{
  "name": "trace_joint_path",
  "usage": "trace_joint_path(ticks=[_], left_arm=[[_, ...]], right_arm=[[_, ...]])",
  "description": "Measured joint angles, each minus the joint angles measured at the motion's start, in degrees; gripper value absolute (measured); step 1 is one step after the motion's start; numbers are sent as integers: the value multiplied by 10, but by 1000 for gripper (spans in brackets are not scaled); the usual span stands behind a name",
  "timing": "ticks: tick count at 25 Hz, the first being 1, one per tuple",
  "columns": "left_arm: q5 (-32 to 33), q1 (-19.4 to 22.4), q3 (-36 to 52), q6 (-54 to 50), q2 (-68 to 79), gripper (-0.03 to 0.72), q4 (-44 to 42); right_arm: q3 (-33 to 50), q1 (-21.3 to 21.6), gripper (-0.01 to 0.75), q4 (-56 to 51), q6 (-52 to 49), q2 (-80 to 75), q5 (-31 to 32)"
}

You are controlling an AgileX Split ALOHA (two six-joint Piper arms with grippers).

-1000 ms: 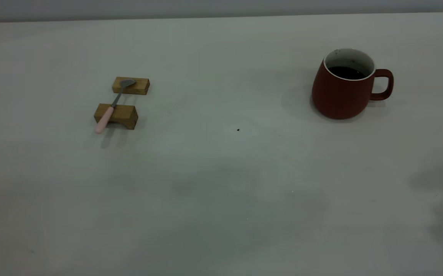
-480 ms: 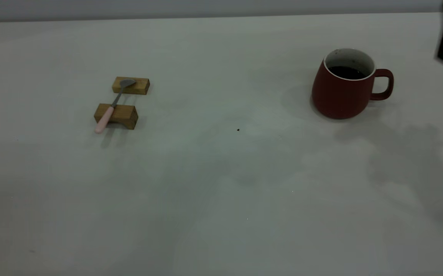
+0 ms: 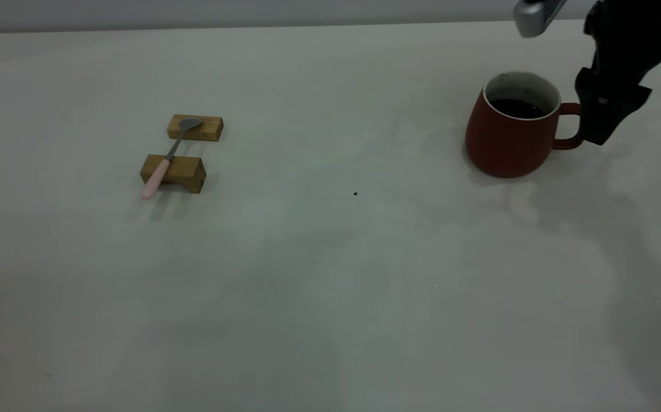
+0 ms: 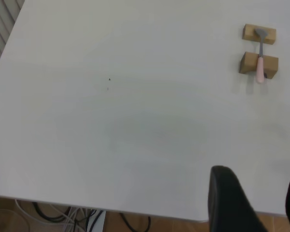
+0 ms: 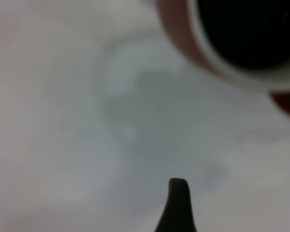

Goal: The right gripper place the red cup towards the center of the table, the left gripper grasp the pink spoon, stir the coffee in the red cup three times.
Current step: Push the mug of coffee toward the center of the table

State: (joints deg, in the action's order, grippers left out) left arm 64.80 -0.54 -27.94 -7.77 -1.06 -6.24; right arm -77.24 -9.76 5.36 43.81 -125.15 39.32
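Step one: right gripper (image 3: 599, 134), whose fingers are wide open, hangs at the cup's (image 3: 507, 137) three o'clock; next, grasp its handle (image 3: 570, 127).

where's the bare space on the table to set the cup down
The widest bare stretch of table lies in front of the wooden blocks holding the pink spoon and the red cup. It is clear of the cup's handle, where the right end effector hangs.

two tan wooden blocks (image 3: 173, 172), cables (image 4: 77, 217)
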Motion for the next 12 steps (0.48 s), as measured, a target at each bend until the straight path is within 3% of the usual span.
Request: trace_joint_path(ticks=[12], left_arm=[[0, 0, 0, 0, 0, 369, 0]], right_arm=[[-96, 0, 697, 32, 47, -90, -7]])
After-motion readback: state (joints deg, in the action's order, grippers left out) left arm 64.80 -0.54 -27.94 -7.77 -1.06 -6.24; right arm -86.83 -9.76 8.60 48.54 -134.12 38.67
